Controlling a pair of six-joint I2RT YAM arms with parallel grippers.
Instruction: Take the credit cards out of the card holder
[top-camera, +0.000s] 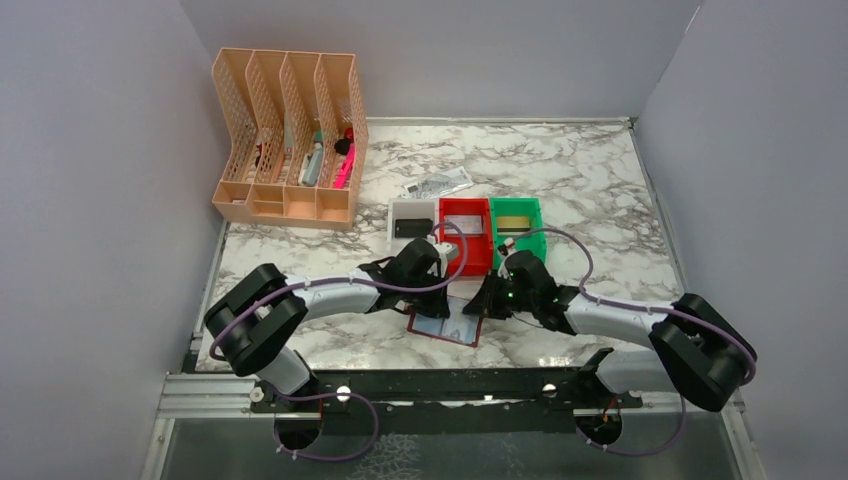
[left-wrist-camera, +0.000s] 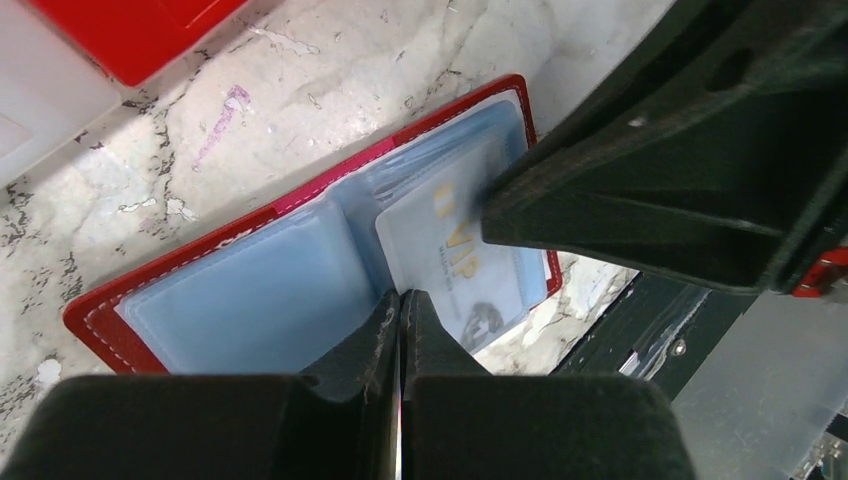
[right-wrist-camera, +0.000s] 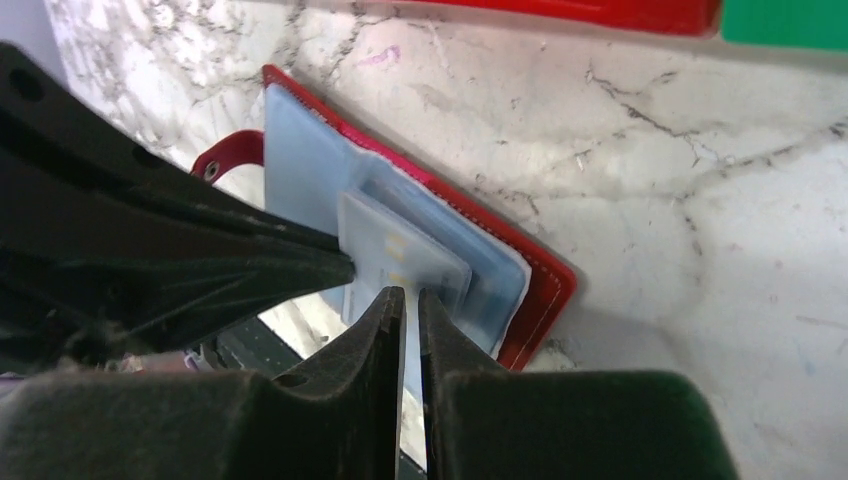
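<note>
**Desk:** What are the arms doing?

**Photographer:** The left gripper (left-wrist-camera: 400, 300) is clamped tight, its tips at the edge of a clear bluish sleeve. Whether it pinches the plastic, I cannot tell. The right gripper (right-wrist-camera: 410, 298) shows a thin slit between its fingers at the near edge of a pale plastic credit card (left-wrist-camera: 450, 250) with gold "VIP" lettering, seen through its sleeve. Whether it grips the card, I cannot tell.

**Desk:** And the wallet?

**Photographer:** The flat maroon bifold card holder (top-camera: 443, 327) lies open between the two wrists, at 6 o'clock from a red plastic bin (top-camera: 465, 240). It has pale stitching around its border, and a small snap tab (right-wrist-camera: 225, 160) sticks out at one side.

**Desk:** The setting?

**Photographer:** The white, grey-veined marble-pattern tabletop (top-camera: 600, 190) has a faint purple smudge (left-wrist-camera: 225, 110) near the holder. A white plastic bin (top-camera: 410, 222) sits at 9 o'clock from the red one and a green plastic bin (top-camera: 517, 225) at 3. A white printed tag (top-camera: 437, 184) lies at 12 o'clock from the bins. A peach mesh file organiser (top-camera: 285, 135) stands at the table's 10 o'clock. Plain pale-grey walls (top-camera: 100, 150) enclose three sides.
</note>
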